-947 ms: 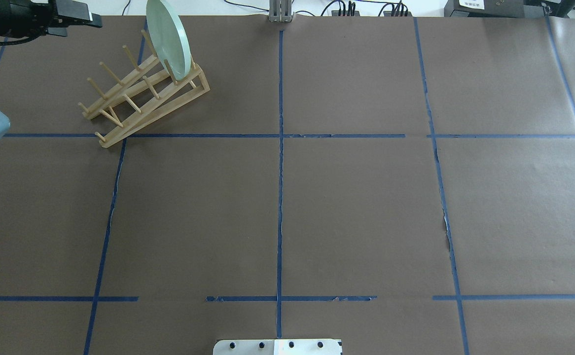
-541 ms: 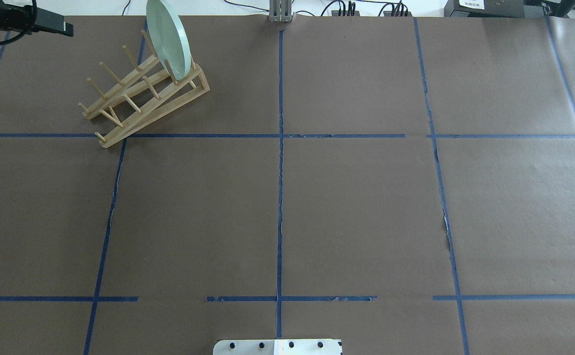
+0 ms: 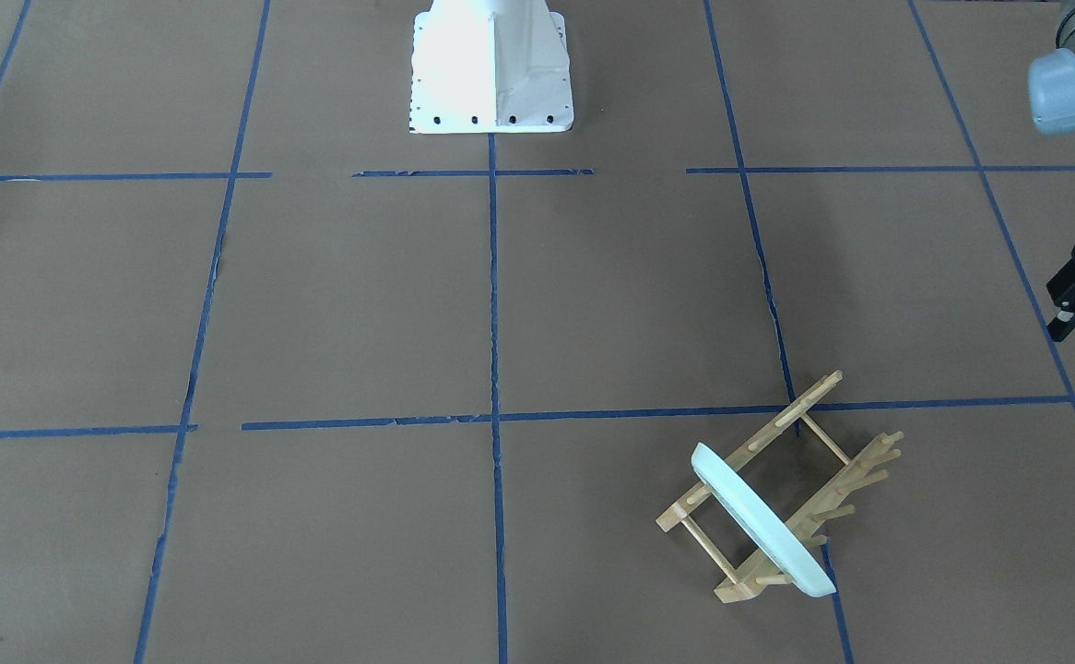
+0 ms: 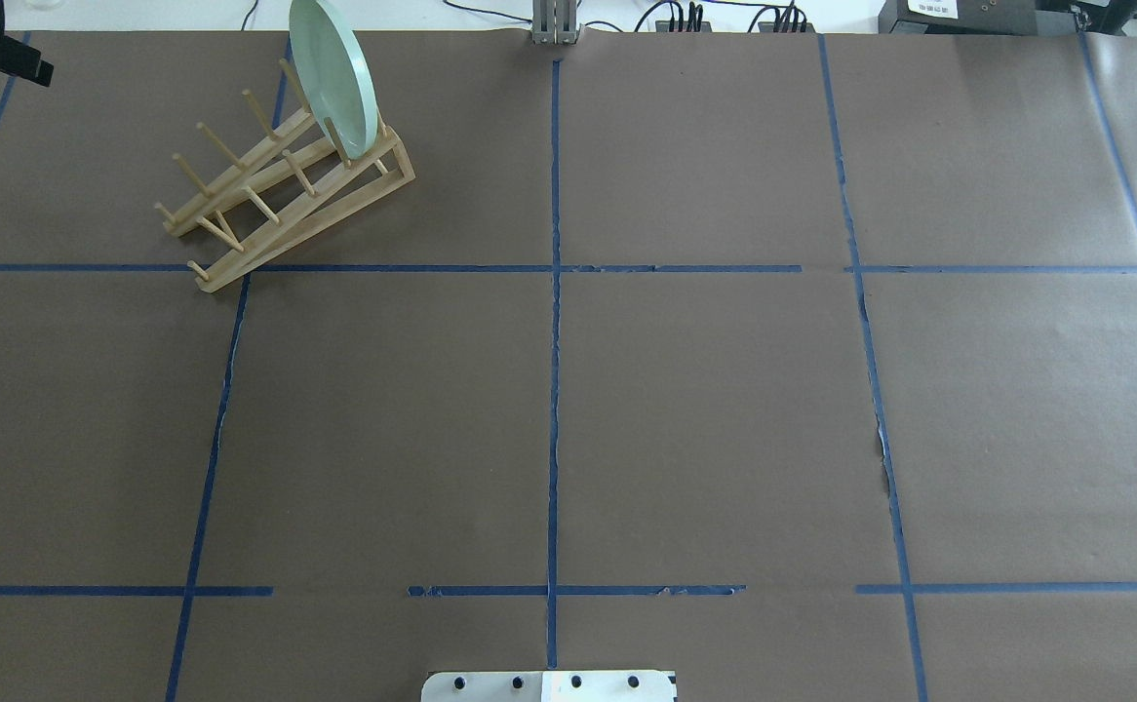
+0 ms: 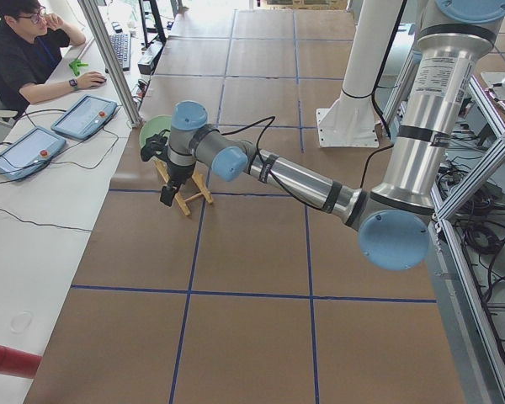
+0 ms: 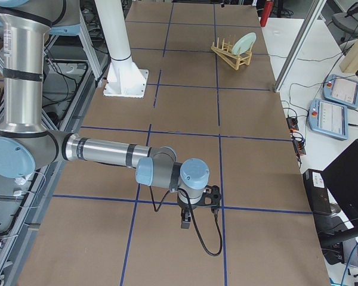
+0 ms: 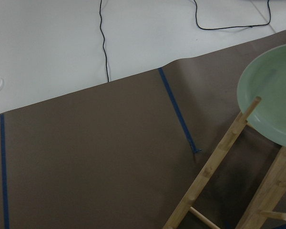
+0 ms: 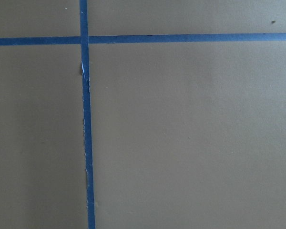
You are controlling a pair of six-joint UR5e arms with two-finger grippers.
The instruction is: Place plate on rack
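The pale mint-green plate (image 4: 334, 78) stands on edge between the pegs at the far end of the light-wood rack (image 4: 276, 195), at the table's far left. Both also show in the front-facing view, the plate (image 3: 759, 526) in the rack (image 3: 832, 480), and in the left wrist view, the plate (image 7: 271, 105) and a rail of the rack (image 7: 219, 167). My left gripper (image 4: 27, 68) is open and empty, well left of the rack, at the view's edge (image 3: 1068, 318). My right gripper (image 6: 186, 223) shows only in the right side view, low over bare paper; it is open and empty.
Brown paper with blue tape lines (image 4: 554, 292) covers the table. The white robot base (image 3: 491, 83) stands at the near middle edge. A metal post (image 4: 555, 24) and cables lie along the far edge. An operator (image 5: 25, 50) sits at tablets beyond the far edge.
My left gripper has drawn back to the left, away from the rack, almost out of the overhead view. The plate and rack have not moved.
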